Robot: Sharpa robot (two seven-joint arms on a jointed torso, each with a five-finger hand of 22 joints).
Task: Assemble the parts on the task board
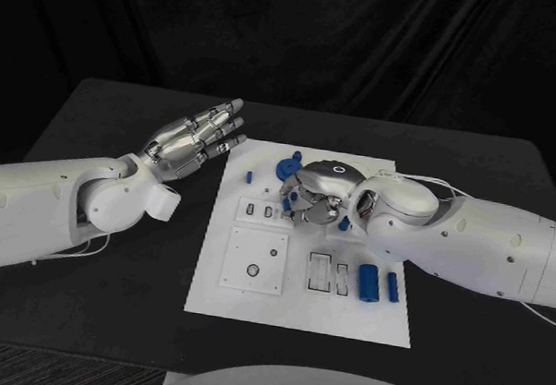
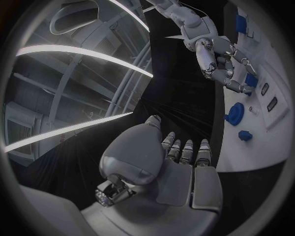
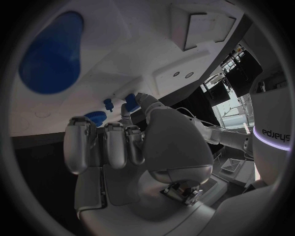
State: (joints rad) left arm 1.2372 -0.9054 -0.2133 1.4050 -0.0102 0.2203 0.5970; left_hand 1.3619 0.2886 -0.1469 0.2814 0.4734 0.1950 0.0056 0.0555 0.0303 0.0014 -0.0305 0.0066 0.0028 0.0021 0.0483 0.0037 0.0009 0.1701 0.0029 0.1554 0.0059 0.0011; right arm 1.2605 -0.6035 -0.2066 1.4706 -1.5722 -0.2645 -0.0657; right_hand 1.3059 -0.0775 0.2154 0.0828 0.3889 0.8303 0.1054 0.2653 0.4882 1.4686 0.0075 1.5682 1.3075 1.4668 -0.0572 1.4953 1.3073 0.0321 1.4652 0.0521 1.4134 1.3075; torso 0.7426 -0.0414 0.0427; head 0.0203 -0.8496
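The white board (image 1: 300,297) is lying in the middle of the black bench (image 1: 112,119), and most of the job looks to me to be waiting. Two blue cylinders (image 1: 368,283) are lying loose side by side towards five o'clock on the board, next to a pair of open rectangular slots (image 1: 320,273). A square plate with a small hole (image 1: 255,259) is sitting at about seven o'clock with nothing in it. Up at twelve o'clock a blue toothed wheel (image 1: 285,169) is resting on the board, and a small blue peg (image 1: 249,177) is standing near the ten o'clock edge.

The right hand (image 1: 313,196) is hanging over the board's upper middle with its fingers curled downward. A bit of blue (image 1: 343,224) is showing by it, but I cannot tell whether the hand is actually gripping anything.

The left hand (image 1: 201,138) is hovering off the board at ten o'clock, flat, fingers straight and close together, holding nothing.

The parts are small, smooth, bright blue plastic pieces against the white board, which is flat and cut with shallow recesses.
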